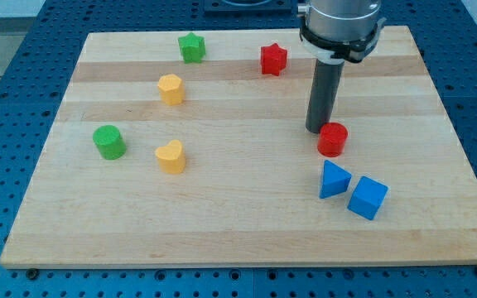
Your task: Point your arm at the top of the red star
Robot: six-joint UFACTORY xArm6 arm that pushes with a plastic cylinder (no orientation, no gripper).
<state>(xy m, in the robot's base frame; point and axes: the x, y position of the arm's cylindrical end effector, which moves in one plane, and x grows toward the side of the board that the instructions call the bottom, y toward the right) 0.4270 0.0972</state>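
Red star sits up-left of the tip, no clear long axis; red cylinder touches the tip's lower right. Right gripper visible.

Board: pale wood, visible grain in stripes, smooth matt finish. Red star, red cylinder, blue cube: painted look, matt, smooth faces. Rod: dark, matt. Collar above rod: grey metal, slight sheen. Blue table: perforated metal.
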